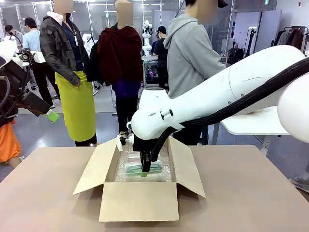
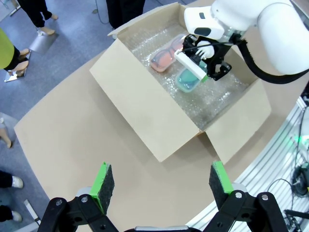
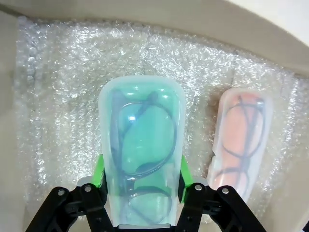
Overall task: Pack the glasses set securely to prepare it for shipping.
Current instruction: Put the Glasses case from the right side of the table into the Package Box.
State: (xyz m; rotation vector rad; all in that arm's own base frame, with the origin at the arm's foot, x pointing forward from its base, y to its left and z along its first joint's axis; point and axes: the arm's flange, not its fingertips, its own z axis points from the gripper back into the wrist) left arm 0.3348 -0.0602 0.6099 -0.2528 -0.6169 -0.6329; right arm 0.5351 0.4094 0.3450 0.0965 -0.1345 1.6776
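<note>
My right gripper [image 3: 141, 170] reaches down into the open cardboard box [image 1: 140, 200] and is shut on the mint green glasses case [image 3: 142, 140], one green pad on each long side. The case hangs just over the bubble wrap lining [image 3: 63, 96]. The pink glasses case [image 3: 241, 135] lies on the lining beside it, apart from the mint one. Seen from above in the left wrist view, the mint case [image 2: 186, 79] and the pink case [image 2: 164, 59] sit side by side under the right gripper [image 2: 205, 72]. My left gripper [image 2: 164, 181] is open, high above the table, holding nothing.
The box's flaps [image 2: 231, 130] stand open outward on the brown table [image 1: 48, 193]. The left arm's gripper [image 1: 50, 115] hangs high over the table's left side. A person in a grey hoodie [image 1: 193, 53] stands at the far side, with other people behind.
</note>
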